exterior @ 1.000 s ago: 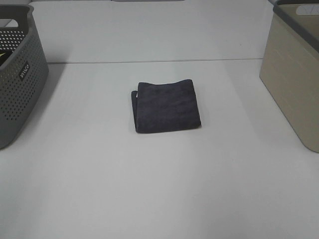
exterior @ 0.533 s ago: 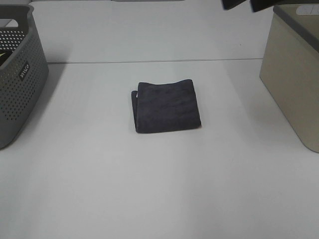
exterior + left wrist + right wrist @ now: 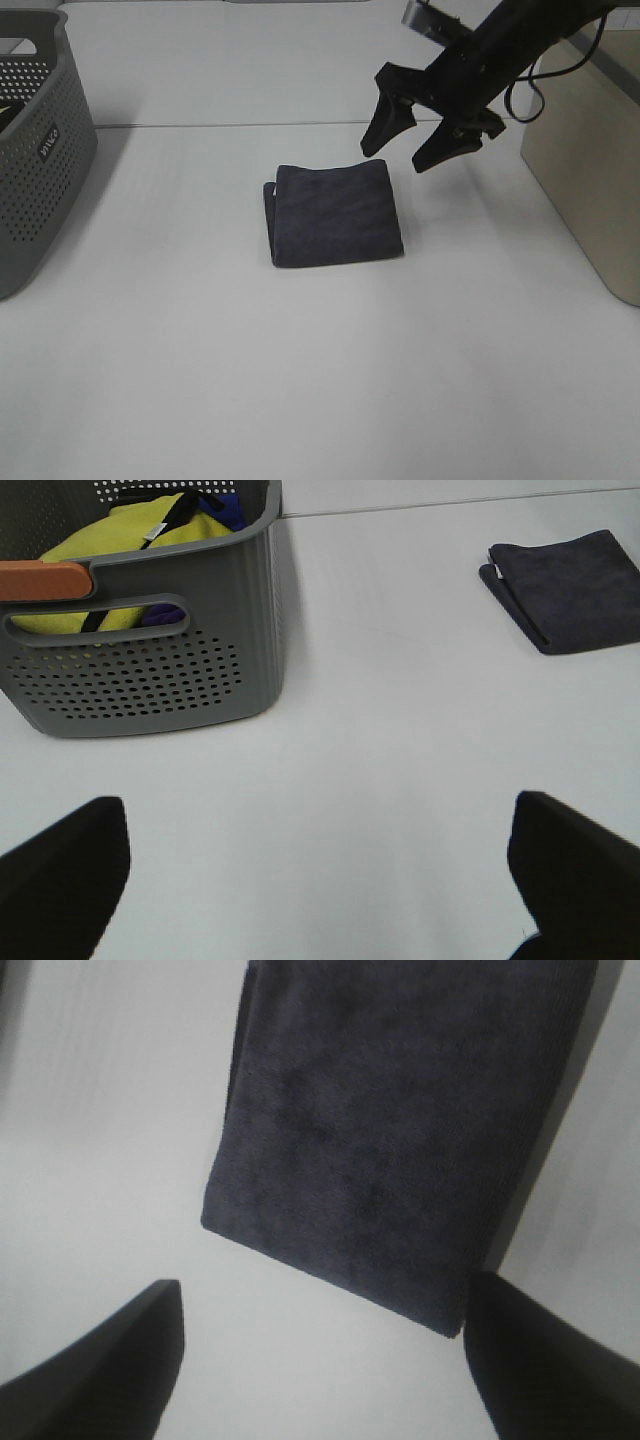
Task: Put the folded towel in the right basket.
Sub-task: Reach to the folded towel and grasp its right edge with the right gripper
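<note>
The right gripper (image 3: 395, 157) hangs with jaws spread wide. The folded towel (image 3: 335, 215) lies flat on the table (image 3: 300, 380), just below and ahead of it. The left gripper (image 3: 315, 820) is likewise spread, well apart from the towel.

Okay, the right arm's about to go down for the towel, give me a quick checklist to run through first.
1. Right gripper open: ok, jaws spread wide.
2. Lined up with towel: ok, the right wrist view shows it between the fingers.
3. Towel folded and lying flat: ok.
4. Low enough to grip: not ok, it hangs above the towel's far edge.
5. Room in right basket: cannot tell, its inside is out of view.
6. Left gripper out of the way: ok, open, by the left basket, apart from the towel.
</note>
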`<state>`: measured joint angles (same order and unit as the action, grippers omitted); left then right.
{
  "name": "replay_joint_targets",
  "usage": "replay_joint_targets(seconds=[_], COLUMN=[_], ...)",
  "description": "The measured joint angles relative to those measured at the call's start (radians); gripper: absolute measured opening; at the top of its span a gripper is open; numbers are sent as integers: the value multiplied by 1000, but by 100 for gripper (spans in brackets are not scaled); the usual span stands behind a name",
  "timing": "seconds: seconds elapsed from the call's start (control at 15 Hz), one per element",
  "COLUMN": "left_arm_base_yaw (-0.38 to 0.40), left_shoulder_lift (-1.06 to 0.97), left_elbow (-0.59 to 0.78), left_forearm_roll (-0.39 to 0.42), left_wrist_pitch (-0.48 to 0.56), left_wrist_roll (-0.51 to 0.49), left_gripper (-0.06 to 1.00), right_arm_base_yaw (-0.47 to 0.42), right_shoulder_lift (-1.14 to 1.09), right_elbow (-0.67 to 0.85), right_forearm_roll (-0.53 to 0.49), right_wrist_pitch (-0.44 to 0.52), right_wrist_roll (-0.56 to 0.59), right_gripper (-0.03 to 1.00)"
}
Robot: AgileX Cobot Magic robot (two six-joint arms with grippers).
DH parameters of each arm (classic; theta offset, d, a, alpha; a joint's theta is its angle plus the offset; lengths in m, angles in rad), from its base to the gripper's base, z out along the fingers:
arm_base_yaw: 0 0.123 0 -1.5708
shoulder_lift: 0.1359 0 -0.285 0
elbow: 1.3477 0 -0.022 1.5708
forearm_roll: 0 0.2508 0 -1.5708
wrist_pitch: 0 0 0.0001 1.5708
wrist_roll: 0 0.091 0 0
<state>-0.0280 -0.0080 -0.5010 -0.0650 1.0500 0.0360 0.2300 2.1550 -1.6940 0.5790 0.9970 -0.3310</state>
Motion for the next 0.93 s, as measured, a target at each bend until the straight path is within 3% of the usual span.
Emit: replay_joint_targets(seconds=[0.27,0.67,0.8,0.93], left_arm_base_yaw=[0,0,0,0], left_shoulder_lift=[0,0,0,0], left_elbow=[0,0,0,0], left_forearm_roll=[0,0,0,0], left_wrist_pitch=[0,0,0,0], left_wrist_roll=[0,0,0,0], left_gripper=[98,98,98,98], right_arm_base_yaw=[-25,-34,-34,-31], right_shoulder_lift=[239,326,340,349], right_elbow=[-190,-232,-235,-235], right_forearm_roll=[4,32,87,105], right_wrist_pitch=[118,84,67,58], right_wrist_roll=[32,-21,-44,-51], right_gripper=[75,75,69,56])
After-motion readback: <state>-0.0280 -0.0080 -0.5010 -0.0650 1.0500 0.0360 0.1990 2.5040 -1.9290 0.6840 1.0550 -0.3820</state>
